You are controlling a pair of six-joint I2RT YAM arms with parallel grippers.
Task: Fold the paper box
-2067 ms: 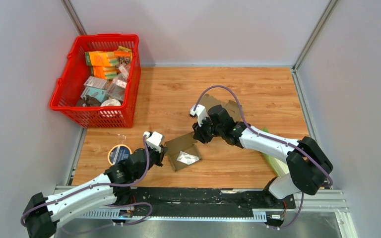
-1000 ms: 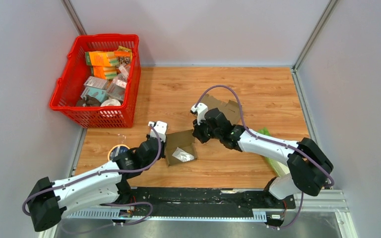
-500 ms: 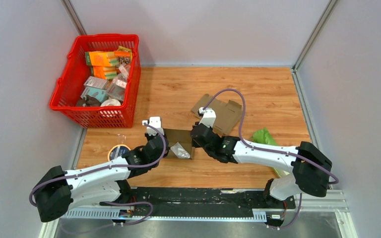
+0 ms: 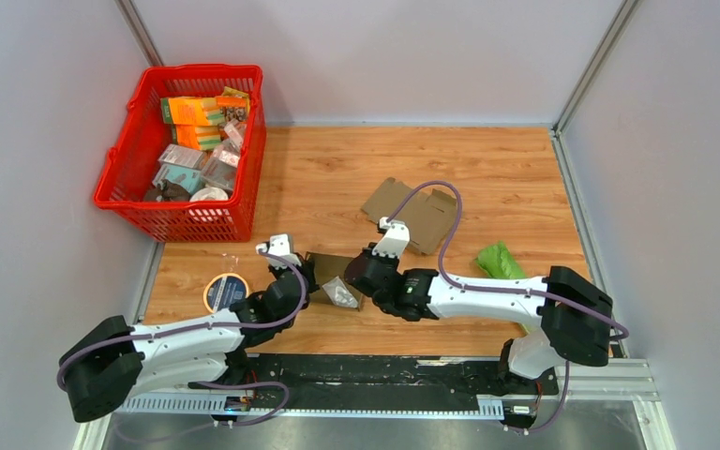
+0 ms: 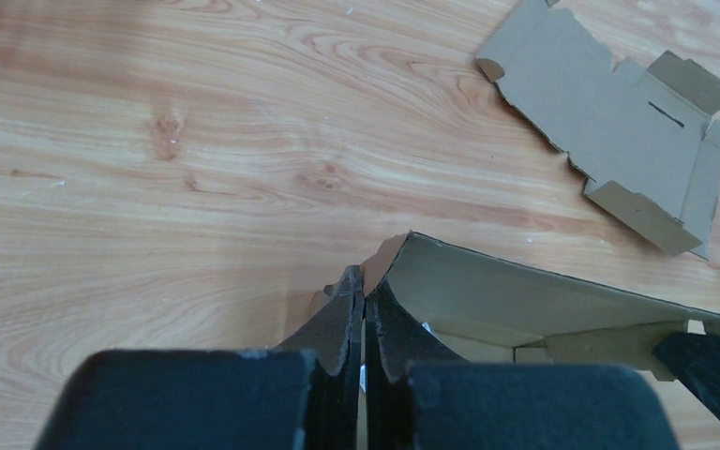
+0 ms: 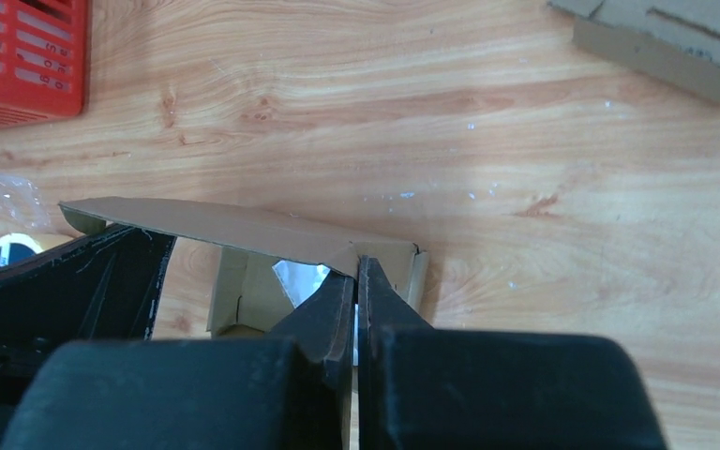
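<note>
**Brown paper box, half raised and held from both sides on the wood-grain worktop**

The box is thin, matte cardboard with creased flaps. It sits toward 6 o'clock on the worktop, with a shiny clear packet inside. The left pincer is clamped on the box's wall corner at its 9 o'clock, and the right pincer is pinched on a flap edge at its 3 o'clock. A flat die-cut cardboard blank lies at 1 o'clock, well apart. A red lattice basket is at 10 o'clock, a crumpled green thing at 3 o'clock and a round roll at 9 o'clock.
</note>
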